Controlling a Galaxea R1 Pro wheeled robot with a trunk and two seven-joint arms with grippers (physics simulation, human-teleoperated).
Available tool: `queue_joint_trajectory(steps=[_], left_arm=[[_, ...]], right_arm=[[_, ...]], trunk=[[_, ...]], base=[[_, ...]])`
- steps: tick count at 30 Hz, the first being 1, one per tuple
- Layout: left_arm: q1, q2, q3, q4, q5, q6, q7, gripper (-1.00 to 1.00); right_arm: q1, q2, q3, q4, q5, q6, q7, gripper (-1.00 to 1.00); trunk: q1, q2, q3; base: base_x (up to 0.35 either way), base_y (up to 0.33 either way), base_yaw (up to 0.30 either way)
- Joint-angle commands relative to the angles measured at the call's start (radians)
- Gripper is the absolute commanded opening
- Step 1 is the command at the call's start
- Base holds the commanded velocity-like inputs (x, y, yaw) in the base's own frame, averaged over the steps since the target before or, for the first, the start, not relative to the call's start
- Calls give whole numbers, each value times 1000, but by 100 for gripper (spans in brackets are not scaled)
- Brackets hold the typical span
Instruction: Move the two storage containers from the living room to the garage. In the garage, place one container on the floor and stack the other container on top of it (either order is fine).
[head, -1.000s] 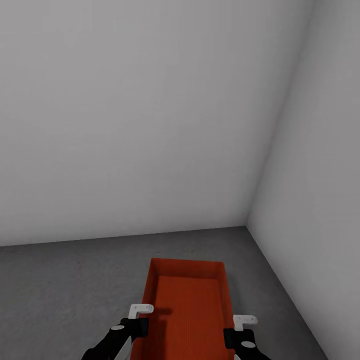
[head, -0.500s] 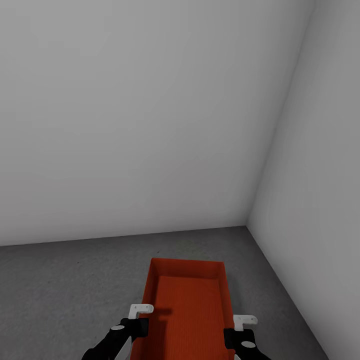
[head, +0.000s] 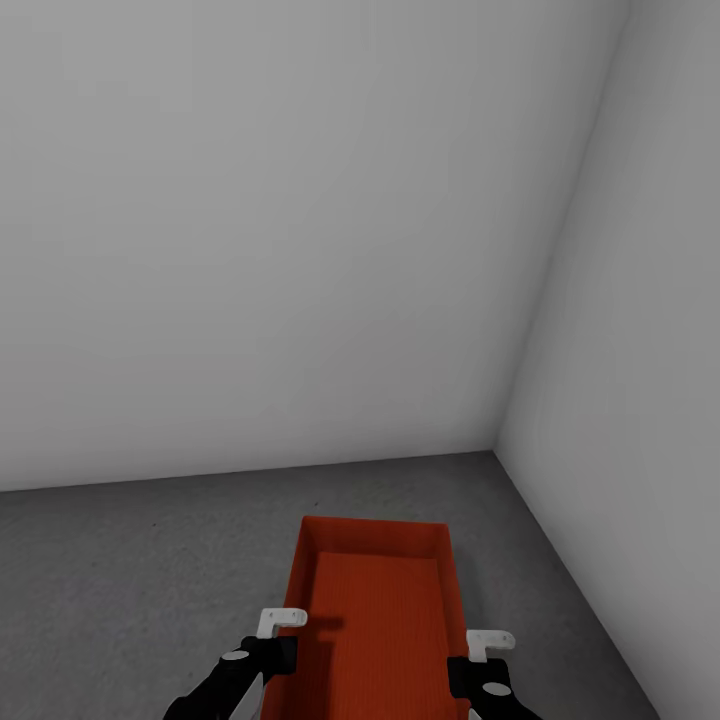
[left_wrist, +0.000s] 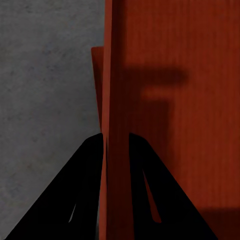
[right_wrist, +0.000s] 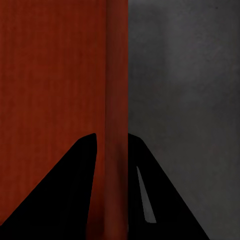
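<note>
Gripping the storage container (head: 375, 610) by both long walls: left gripper (head: 282, 630) and right gripper (head: 485, 648) pinch them, long axis pointing ahead toward the wall corner, garage floor (head: 130, 580) below.

two black tapering fingers (left_wrist: 82, 190) of the left gripper (left_wrist: 116, 142) pinch the thin upright wall of an orange-red plastic storage container (left_wrist: 180, 100), above speckled dark grey concrete-like floor (left_wrist: 45, 80).
</note>
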Motion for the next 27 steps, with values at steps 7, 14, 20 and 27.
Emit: queue_joint_trajectory(steps=[7, 14, 20, 27], left_arm=[[-1, 1, 18, -2, -15, 7, 12, -100], [-1, 1, 18, -2, -15, 6, 12, -100], [-1, 1, 18, -2, -15, 6, 12, -100], [-1, 1, 18, -2, -15, 6, 12, -100]], right_arm=[[-1, -16, -1, -1, 7, -3, -14, -100], [-1, -16, -1, -1, 7, -3, -14, -100], [-1, -16, -2, -1, 7, -5, -16, -100], [-1, -16, -1, -1, 7, -4, -16, -100]], trunk=[[27, -50, -23], [54, -99, -45], [77, -141, -64], [104, -190, -86]], base=[[0, 0, 0], [0, 0, 0], [0, 0, 0], [0, 0, 0]])
